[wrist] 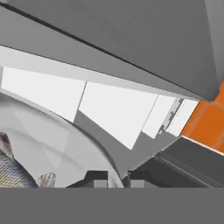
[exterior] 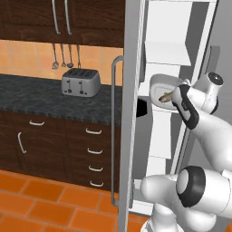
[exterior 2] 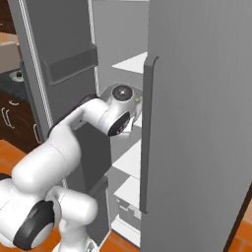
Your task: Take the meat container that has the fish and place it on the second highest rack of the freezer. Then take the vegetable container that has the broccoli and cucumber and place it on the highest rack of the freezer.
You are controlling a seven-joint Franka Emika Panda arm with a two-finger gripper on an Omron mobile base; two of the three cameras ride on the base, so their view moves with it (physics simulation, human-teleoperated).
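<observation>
We are on the first step. The freezer (exterior: 131,113) stands with its door swung wide, and our arm reaches into its white shelves. The meat container (exterior: 159,87) sits inside at the tool (wrist: 118,178), whose jaws pinch narrow on its rim. The fish (wrist: 13,173) lies in it. Next, we judge, comes keeping the jaws closed and backing out with the bowl.

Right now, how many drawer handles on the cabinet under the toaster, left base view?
4, stacked in one column below the counter: top, second, third, bottom. More may be hidden behind the freezer door.
</observation>
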